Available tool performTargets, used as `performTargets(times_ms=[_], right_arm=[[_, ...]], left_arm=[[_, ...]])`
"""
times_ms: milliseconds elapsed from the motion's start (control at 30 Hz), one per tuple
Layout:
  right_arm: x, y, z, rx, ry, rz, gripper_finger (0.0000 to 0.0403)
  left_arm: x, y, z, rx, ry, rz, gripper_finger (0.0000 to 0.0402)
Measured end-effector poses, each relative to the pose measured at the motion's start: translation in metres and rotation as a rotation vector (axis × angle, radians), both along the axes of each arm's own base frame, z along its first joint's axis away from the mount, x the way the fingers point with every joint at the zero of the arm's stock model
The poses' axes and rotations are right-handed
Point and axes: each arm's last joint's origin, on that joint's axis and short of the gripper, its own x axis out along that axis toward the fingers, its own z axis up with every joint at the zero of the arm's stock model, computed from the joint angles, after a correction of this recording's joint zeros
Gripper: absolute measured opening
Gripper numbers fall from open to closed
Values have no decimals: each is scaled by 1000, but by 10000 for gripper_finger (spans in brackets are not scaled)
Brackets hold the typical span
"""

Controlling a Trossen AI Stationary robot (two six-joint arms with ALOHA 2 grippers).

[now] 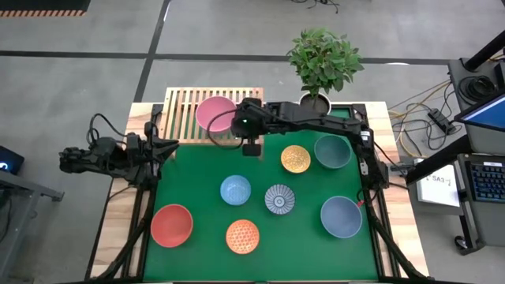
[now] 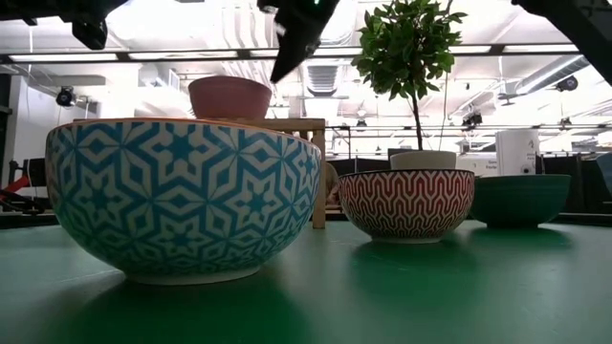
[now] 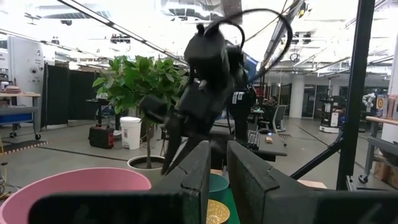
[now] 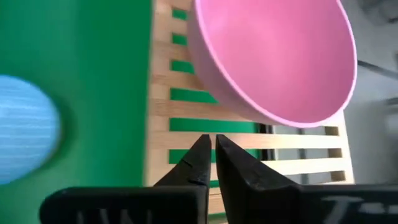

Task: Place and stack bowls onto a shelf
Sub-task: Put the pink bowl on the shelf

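Observation:
A pink bowl (image 1: 215, 113) rests by its base on the light-wood slatted shelf (image 1: 181, 106) at the table's far edge; it also shows in the right wrist view (image 4: 273, 56) and the low view (image 2: 229, 96). My right gripper (image 1: 251, 148) (image 4: 212, 146) is shut and hovers above the shelf's near right corner, just right of the pink bowl, touching nothing. My left gripper (image 1: 172, 146) (image 3: 217, 168) waits, shut, at the table's left edge near the shelf. On the green mat stand the red (image 1: 171, 225), orange patterned (image 1: 242, 236), light blue (image 1: 235, 190) and blue-white patterned (image 1: 279, 199) bowls.
A yellow-gold patterned bowl (image 1: 295, 158), a dark teal bowl (image 1: 332, 151) and a larger slate-blue bowl (image 1: 341, 216) stand on the mat's right half. A potted plant (image 1: 322, 59) stands at the far edge, right of the shelf. The shelf's left slats are bare.

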Motion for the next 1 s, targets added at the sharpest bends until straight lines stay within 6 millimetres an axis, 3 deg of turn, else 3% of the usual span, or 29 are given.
performTargets(times_ms=[233, 533, 833, 1000], right_arm=[[16, -21, -23, -83, -107, -8, 9], [33, -26, -34, -110, -315, 72, 9], [28, -28, -52, -51, -231, 24, 9], [15, -16, -49, -1, -122, 23, 9]], left_arm=[[0, 0, 0, 0, 0, 0, 38], [0, 0, 0, 0, -1, 0, 38], [0, 0, 0, 0, 1, 0, 38], [0, 0, -1, 3, 14, 0, 38]])
